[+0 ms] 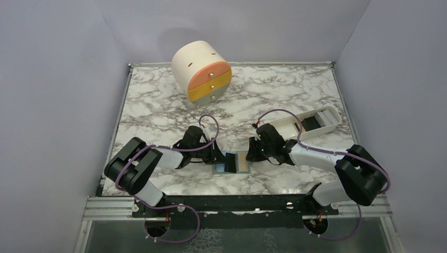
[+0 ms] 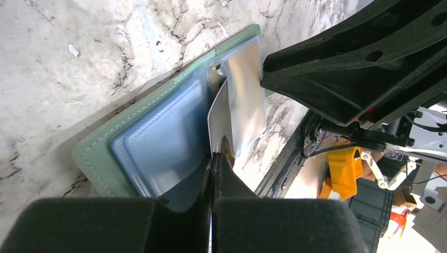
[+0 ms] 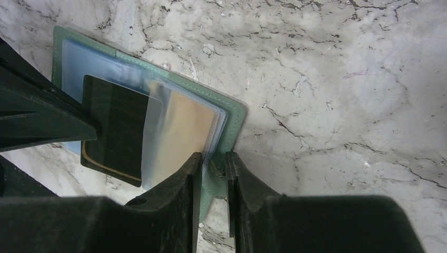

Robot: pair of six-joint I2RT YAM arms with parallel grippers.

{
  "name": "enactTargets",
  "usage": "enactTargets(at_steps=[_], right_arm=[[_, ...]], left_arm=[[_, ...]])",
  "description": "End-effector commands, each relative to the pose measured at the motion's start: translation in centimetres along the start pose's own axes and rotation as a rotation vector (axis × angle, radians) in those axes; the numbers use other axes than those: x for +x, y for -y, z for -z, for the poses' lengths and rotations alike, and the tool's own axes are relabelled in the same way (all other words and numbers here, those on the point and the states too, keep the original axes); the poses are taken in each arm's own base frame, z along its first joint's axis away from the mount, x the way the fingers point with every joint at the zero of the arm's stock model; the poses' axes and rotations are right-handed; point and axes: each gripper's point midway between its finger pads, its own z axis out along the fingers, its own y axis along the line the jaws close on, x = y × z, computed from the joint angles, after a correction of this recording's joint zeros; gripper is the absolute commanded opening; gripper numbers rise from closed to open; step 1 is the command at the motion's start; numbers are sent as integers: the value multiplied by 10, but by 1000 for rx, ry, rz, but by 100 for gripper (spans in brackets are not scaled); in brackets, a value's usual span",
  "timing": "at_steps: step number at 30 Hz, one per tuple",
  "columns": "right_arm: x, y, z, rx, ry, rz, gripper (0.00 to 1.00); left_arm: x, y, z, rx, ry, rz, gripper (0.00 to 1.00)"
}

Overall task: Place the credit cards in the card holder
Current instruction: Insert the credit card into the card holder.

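The sage-green card holder (image 1: 219, 169) lies open on the marble between my two grippers. A black credit card (image 3: 113, 126) sits partly under one of its clear sleeves, and a tan-orange card (image 3: 184, 132) lies inside a sleeve beside it. My left gripper (image 2: 215, 158) is shut on the black card's near edge, which shows edge-on and glossy in the left wrist view. My right gripper (image 3: 213, 161) has its jaws narrowed onto the card holder's (image 3: 234, 113) right corner, with green edge and sleeves between them. In the top view both grippers, left (image 1: 221, 158) and right (image 1: 252, 157), flank the holder.
A cream cylinder with orange, yellow and grey drawers (image 1: 203, 71) stands at the back. A long white tray (image 1: 329, 112) with a dark card in it lies at the right, behind my right arm. The table's near edge runs just below the card holder.
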Motion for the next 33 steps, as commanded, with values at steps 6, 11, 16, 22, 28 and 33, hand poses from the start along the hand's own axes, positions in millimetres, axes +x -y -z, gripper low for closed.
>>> enactTargets(at_steps=[6,11,16,22,28,33], right_arm=[[19,11,-2,39,-53,-2,21],[18,10,-2,35,-52,-2,21],[20,12,-2,40,-55,-5,21],[19,11,-1,39,-51,-10,21],[19,9,-3,29,-50,-28,21],[21,9,-3,28,-51,-40,21]], left_arm=[[-7,-22,-1,-72,80,-30,0],[-8,-28,0,-94,94,-57,0],[-6,-37,-1,-124,98,-52,0],[-5,-41,0,-140,112,-33,0],[-6,-35,1,-115,132,-15,0],[-7,-32,3,-107,169,-7,0]])
